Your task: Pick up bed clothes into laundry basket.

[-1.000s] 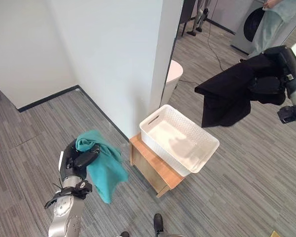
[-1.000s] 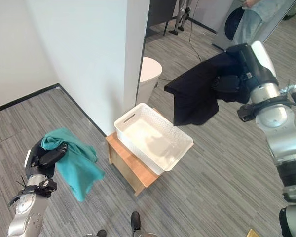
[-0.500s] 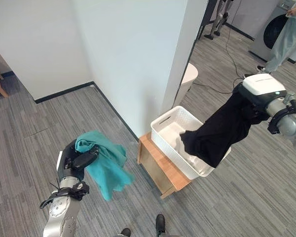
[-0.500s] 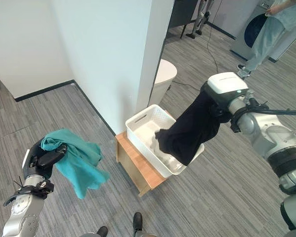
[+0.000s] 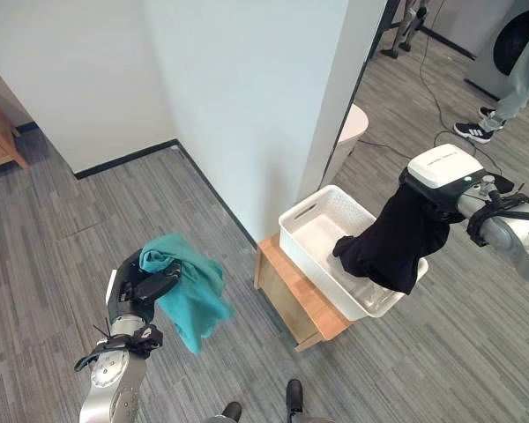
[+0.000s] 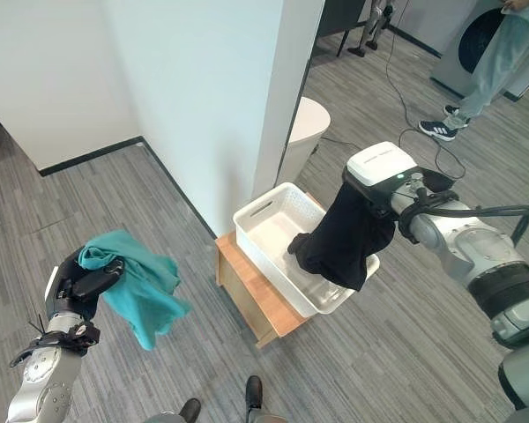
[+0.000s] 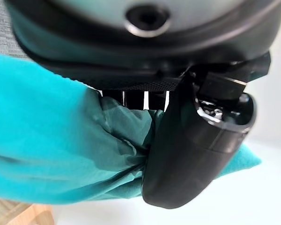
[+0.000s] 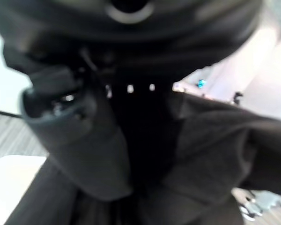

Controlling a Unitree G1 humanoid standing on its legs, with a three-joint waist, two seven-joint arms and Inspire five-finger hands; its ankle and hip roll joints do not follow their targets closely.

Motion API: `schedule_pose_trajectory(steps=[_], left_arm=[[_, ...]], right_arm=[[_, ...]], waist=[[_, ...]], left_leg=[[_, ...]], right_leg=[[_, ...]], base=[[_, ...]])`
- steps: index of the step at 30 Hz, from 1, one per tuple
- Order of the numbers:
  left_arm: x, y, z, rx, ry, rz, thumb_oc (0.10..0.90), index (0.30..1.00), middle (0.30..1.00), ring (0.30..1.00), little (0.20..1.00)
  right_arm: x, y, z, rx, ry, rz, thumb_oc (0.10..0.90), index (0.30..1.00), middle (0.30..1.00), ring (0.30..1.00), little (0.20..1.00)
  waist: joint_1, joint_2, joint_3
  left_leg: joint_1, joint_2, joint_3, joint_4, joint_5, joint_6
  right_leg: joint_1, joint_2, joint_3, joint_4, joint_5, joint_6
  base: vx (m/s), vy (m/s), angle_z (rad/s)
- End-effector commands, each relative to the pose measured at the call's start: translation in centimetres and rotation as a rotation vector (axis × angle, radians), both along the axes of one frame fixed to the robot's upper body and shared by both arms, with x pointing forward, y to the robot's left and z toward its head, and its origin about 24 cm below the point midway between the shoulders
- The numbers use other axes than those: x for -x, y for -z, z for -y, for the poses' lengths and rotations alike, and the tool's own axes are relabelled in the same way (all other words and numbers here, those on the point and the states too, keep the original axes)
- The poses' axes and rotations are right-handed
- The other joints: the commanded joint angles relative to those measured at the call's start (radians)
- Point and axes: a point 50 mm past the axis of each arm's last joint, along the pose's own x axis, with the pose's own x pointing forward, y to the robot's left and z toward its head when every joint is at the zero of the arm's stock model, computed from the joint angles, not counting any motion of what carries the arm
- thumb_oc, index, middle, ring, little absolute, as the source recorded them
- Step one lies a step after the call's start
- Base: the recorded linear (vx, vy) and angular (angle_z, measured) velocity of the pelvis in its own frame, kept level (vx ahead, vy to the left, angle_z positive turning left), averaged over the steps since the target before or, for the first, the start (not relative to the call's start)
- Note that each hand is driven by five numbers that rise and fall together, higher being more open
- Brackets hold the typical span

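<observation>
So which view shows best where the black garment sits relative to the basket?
The left eye view: the black garment hangs from the right hand into the white basket. The right eye view matches. The right wrist view shows dark cloth close up.

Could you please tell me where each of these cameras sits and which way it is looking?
Left eye view: on the head, looking down at the white basket on the wooden stand; left robot hand grips the teal cloth.
Right eye view: beside it, same scene; right arm lowers the black garment into the basket.
Left wrist view: along the left robot hand, teal cloth held.
Right wrist view: along the right robot hand, black garment held.
Both eye views share the basket.
</observation>
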Motion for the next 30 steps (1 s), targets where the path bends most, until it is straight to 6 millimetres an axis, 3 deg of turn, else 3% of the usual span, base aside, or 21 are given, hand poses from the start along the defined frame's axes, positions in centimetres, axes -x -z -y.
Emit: schedule_pose_trajectory(steps=[1, 6, 12, 13, 15, 20, 28, 30], left_arm=[[-0.8, -5.5, -0.4, -0.121, 0.067, 0.269, 0.400, 0.300, 0.300, 0.300, 0.300], [-0.8, -5.6, -0.4, -0.119, 0.067, 0.270, 0.400, 0.300, 0.300, 0.300, 0.300], [-0.7, -5.9, -0.5, -0.117, 0.073, 0.279, 0.400, 0.300, 0.300, 0.300, 0.300], [-0.6, -5.9, -0.5, -0.115, 0.070, 0.279, 0.400, 0.300, 0.300, 0.300, 0.300], [-0.6, -5.9, -0.7, -0.120, 0.068, 0.276, 0.400, 0.300, 0.300, 0.300, 0.300], [-0.3, -6.1, -1.4, -0.137, 0.051, 0.272, 0.400, 0.300, 0.300, 0.300, 0.300], [-0.3, -5.8, -2.3, -0.140, 0.000, 0.256, 0.400, 0.300, 0.300, 0.300, 0.300], [-0.4, -6.0, -2.5, -0.150, -0.011, 0.266, 0.400, 0.300, 0.300, 0.300, 0.300]], right_arm=[[-1.6, -8.4, -1.8, -0.007, -0.024, 0.302, 0.400, 0.300, 0.300, 0.300, 0.300], [-2.7, -8.4, -3.7, -0.028, -0.051, 0.302, 0.400, 0.300, 0.300, 0.300, 0.300], [-4.7, -7.5, -3.6, -0.046, 0.042, 0.248, 0.400, 0.300, 0.300, 0.300, 0.300], [-4.9, -7.2, -3.4, -0.049, 0.063, 0.235, 0.800, 0.900, 0.900, 0.900, 0.900], [-5.5, -6.5, -2.5, -0.101, 0.139, 0.186, 0.800, 0.900, 0.900, 0.900, 0.900], [-5.8, -7.6, -1.5, -0.090, 0.218, 0.201, 0.800, 0.900, 0.900, 0.900, 0.900], [-4.9, -10.5, -0.3, -0.104, 0.236, 0.257, 0.800, 0.900, 0.900, 0.900, 0.900], [-4.0, -12.9, -1.7, -0.136, 0.125, 0.312, 0.800, 0.900, 0.900, 0.900, 0.900]], waist=[[0.023, -0.013, -0.094], [0.037, -0.001, -0.080], [0.069, 0.015, -0.056], [0.072, 0.018, -0.054], [0.079, 0.024, -0.050], [0.082, 0.030, -0.047], [0.061, 0.027, -0.050], [0.041, 0.025, -0.054]], left_leg=[[-0.116, -0.056, 0.043, -0.070, 0.116, -0.024], [-0.144, -0.061, 0.046, -0.070, 0.125, -0.024], [-0.185, -0.068, 0.039, -0.070, 0.139, -0.029], [-0.190, -0.069, 0.039, -0.070, 0.141, -0.030], [-0.197, -0.070, 0.032, -0.070, 0.145, -0.032], [-0.203, -0.072, 0.026, -0.070, 0.149, -0.036], [-0.190, -0.066, 0.029, -0.070, 0.142, -0.036], [-0.183, -0.060, 0.039, -0.070, 0.138, -0.036]], right_leg=[[0.017, -0.015, 0.010, 0.010, -0.134, 0.064], [-0.008, -0.015, 0.008, 0.007, -0.128, 0.064], [-0.042, -0.014, 0.002, 0.004, -0.121, 0.059], [-0.046, -0.013, 0.001, 0.004, -0.121, 0.059], [-0.051, -0.011, 0.000, 0.003, -0.121, 0.057], [-0.053, -0.006, 0.001, 0.003, -0.126, 0.054], [-0.038, -0.004, 0.010, 0.003, -0.139, 0.051], [-0.032, -0.004, 0.017, 0.003, -0.143, 0.052]], base=[[-0.03, -0.011, 0.00], [0.00, 0.000, 0.00], [-0.02, -0.020, 0.02], [-0.01, -0.024, 0.08], [0.00, -0.016, 0.08], [0.01, -0.014, 0.12], [0.01, -0.009, 0.00], [0.00, 0.000, 0.00]])
